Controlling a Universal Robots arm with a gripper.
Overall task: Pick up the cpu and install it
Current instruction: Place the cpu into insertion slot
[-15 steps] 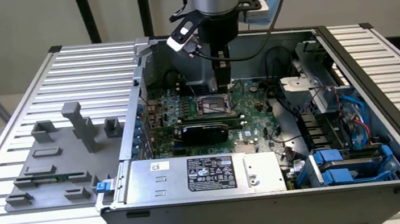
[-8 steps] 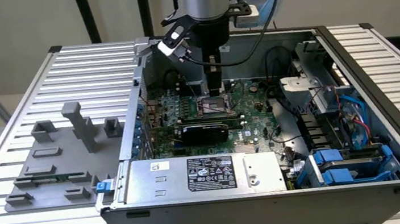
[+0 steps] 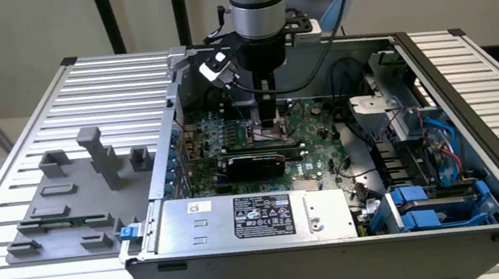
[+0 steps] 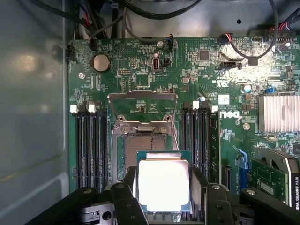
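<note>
Down inside the computer case [image 3: 341, 260], gripper [image 4: 163, 190] clamped on the cpu [image 4: 163, 183], 2 fingers [image 4: 127, 197] wide apart against its opposite edges, cpu held just above the open socket [image 4: 143, 140] on the motherboard [image 4: 197, 70]

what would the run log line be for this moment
gripper: shut on cpu | cpu: held above open socket, not seated | place: inside computer case

I see a ribbed metal worktop [image 3: 19, 125]. An open computer case [image 3: 341, 260] sits on it, toward exterior view's right. A grey fixture plate [image 3: 52, 235] with upright blocks [image 3: 94, 155] lies just beside the case, exterior view's left.
</note>
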